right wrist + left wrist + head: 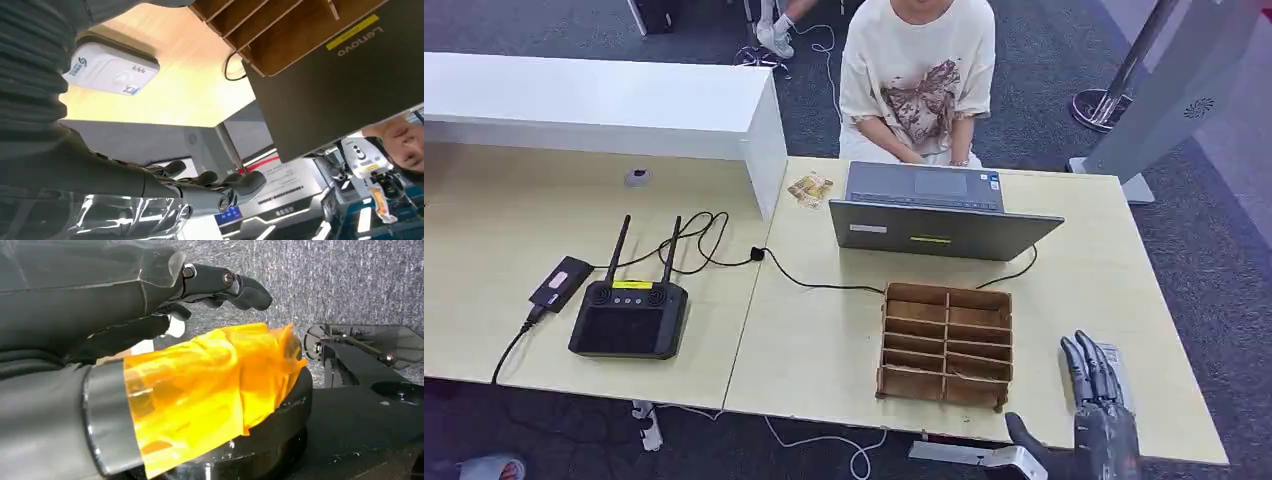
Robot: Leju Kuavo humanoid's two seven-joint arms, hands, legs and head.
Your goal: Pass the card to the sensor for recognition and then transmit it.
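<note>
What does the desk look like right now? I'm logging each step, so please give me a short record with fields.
right hand: raised over the table's right front, fingers extended, holding nothing
left hand: hanging over grey carpet, fingers loosely curled
white card reader: on the table by the right hand
wooden slotted organizer: front centre
laptop: behind the organizer, open toward a seated person
black controller: on the left

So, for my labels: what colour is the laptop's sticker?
Yellow, on the grey laptop; clearest in the right wrist view.
</note>
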